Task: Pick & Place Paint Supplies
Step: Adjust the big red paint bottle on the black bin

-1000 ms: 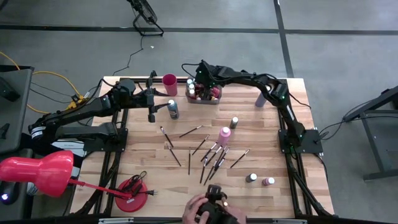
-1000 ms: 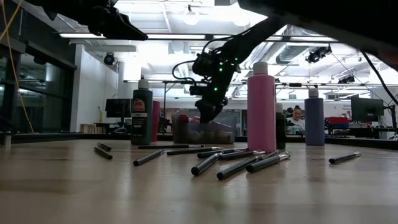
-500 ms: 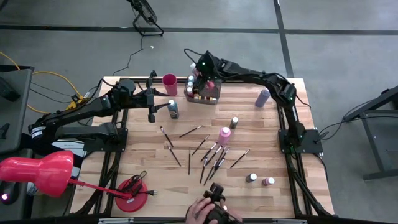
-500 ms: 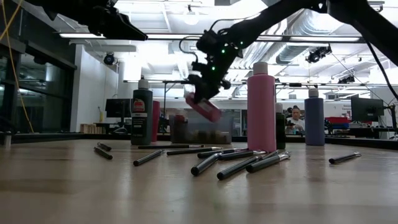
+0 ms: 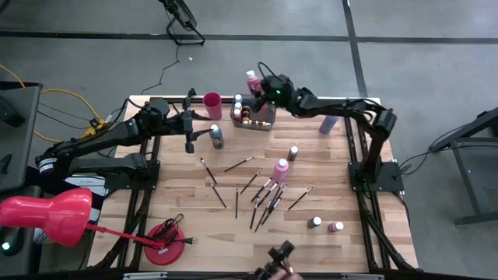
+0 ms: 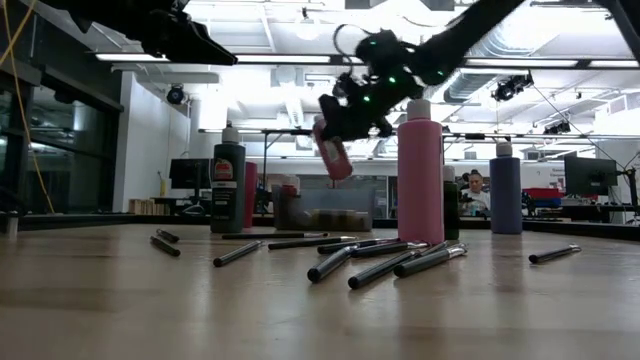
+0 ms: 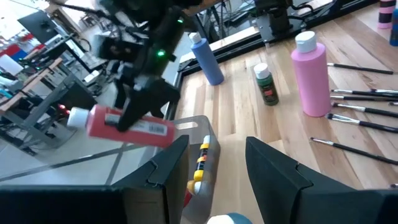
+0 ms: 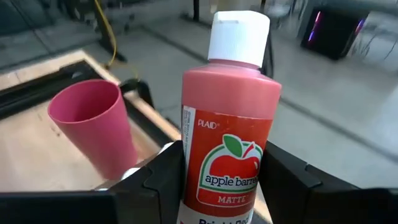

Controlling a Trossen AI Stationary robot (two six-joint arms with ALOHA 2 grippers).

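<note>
The right gripper (image 6: 345,118) grips a red paint bottle (image 8: 227,137) with a white cap, high above the grey tray (image 5: 257,117) at the table's far edge. If the tilted bottle slips, it could fall beyond the table. The left gripper (image 7: 211,162) waits open near the pink cup (image 5: 212,105).

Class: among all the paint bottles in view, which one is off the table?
The red bottle, clamped in the right gripper and held in the air above the grey tray. All other bottles stand on the table or in the tray.
</note>
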